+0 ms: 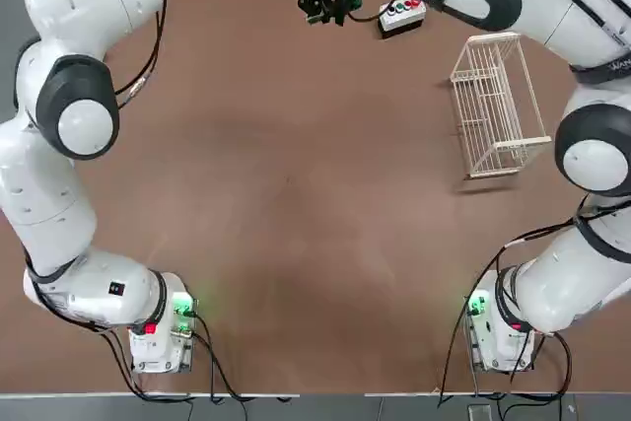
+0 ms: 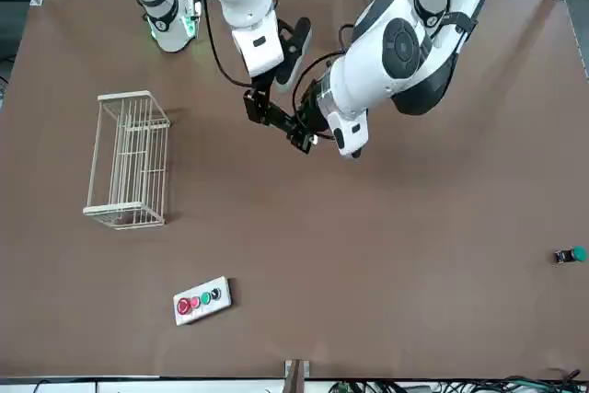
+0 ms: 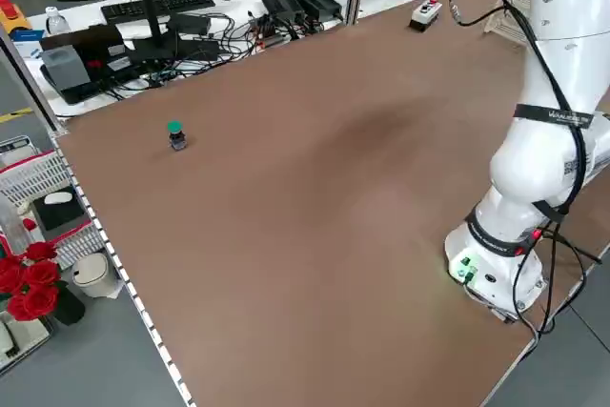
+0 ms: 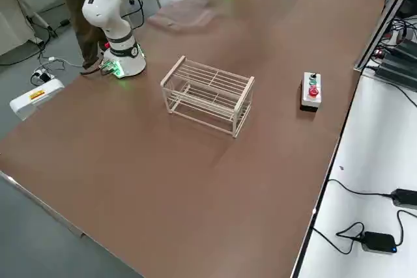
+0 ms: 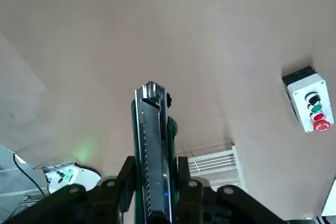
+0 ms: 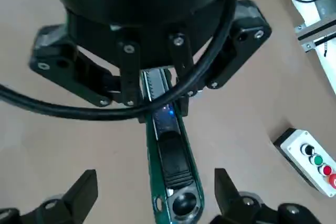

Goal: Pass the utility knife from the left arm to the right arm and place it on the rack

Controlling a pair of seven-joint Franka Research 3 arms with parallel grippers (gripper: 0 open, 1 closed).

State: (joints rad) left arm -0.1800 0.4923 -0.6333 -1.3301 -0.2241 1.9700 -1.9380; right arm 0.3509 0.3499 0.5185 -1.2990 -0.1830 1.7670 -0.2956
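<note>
- Top view: the left arm [image 1: 59, 179] and the right arm [image 1: 596, 160] reach to the far side of the table and meet there. The rack [image 1: 521, 143] stands on the table toward the robot's right, beyond the right arm's base, with nothing lying in it. The placing is still to be done.
- Front view: the two hands come together over the table, well apart from the rack. The knife can't be made out among the dark parts, and I cannot tell the jaws' state from here.
- Left side view: neither the knife nor any jaws show, so it says nothing of the handover.
- Right side view: the rack is upright, its bars bare; no knife is on it.
- Left wrist view: the left gripper [image 5: 156, 167] has its jaws pinched on the utility knife [image 5: 154, 145], which stands out past them. Picking up is done.
- Right wrist view: the right gripper [image 6: 156, 176] has its jaws spread, one on each side of the knife's free end, touching neither side. The left gripper holds the other end. The pass looks lined up but not made: I judge that the right jaws should close next, then the left ones let go, leaving the carry to the rack and the setting down. Roughly half the job remains.
</note>
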